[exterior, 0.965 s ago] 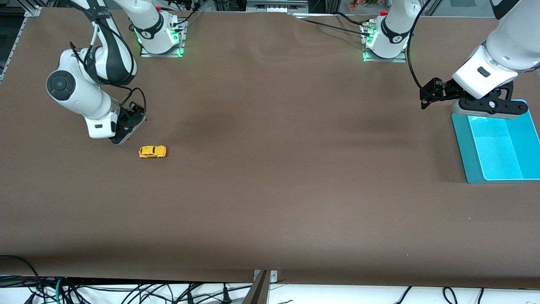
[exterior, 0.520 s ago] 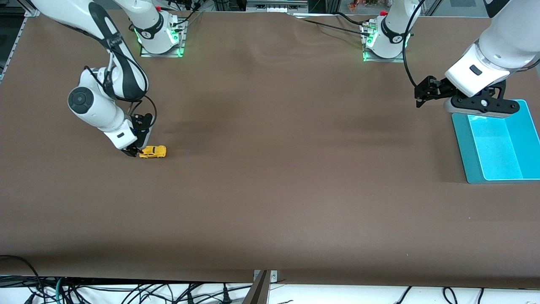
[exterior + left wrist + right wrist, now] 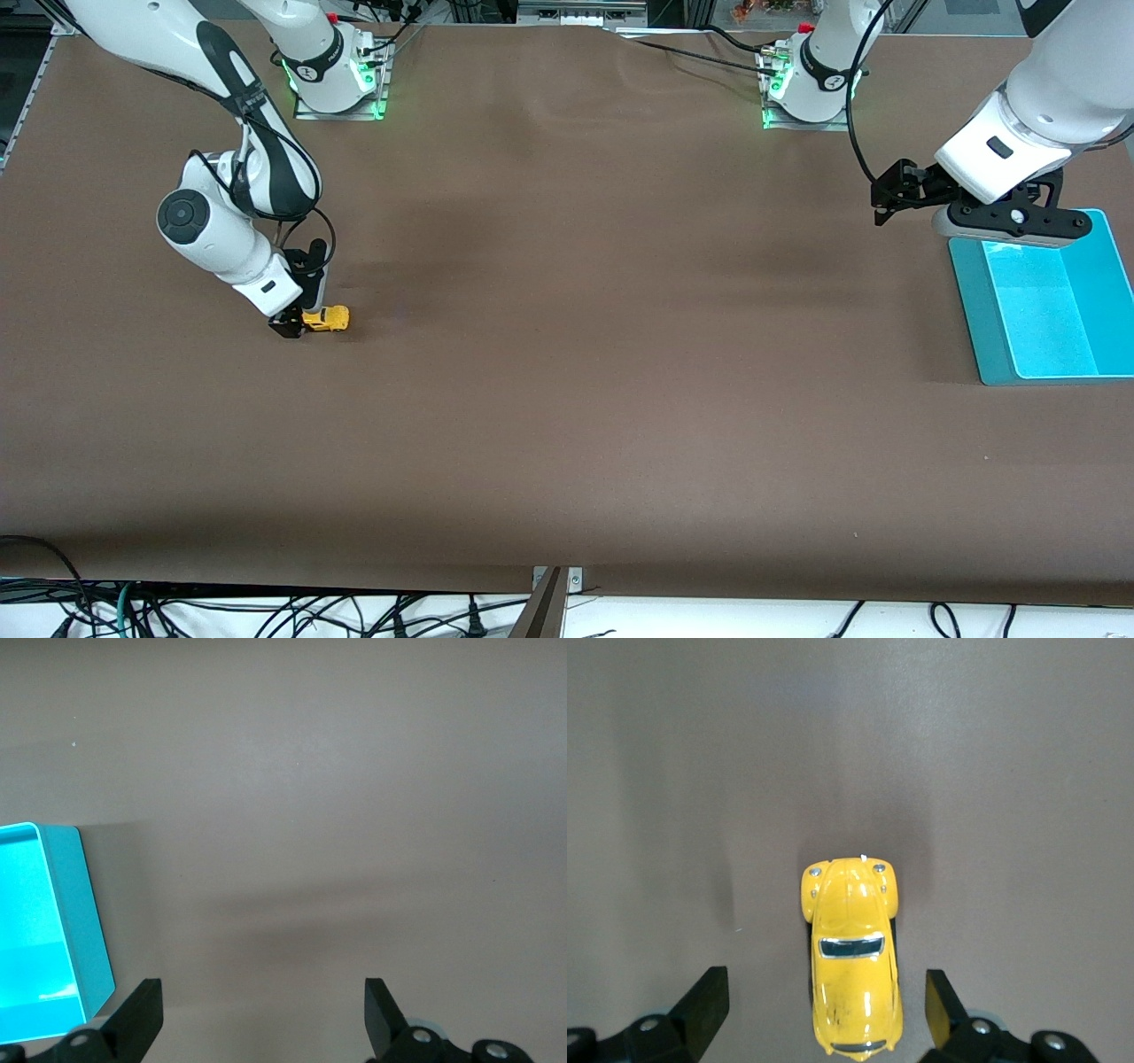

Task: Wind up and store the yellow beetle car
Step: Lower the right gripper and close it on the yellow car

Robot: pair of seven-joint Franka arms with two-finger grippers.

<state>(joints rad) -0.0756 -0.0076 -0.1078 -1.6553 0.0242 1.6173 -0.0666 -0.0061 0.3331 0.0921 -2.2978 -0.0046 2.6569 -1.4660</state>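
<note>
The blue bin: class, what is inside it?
The blue bin shows only its bare turquoise floor. The left hand hangs over one end, covering that edge.

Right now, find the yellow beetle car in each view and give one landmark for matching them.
Front view: the yellow beetle car sits on the brown table toward the right arm's end, under the right gripper.
Right wrist view: the car lies between the open fingers, not gripped.
Left wrist view: not in it.
Shared landmark: the right gripper's black fingers flanking the car.
</note>
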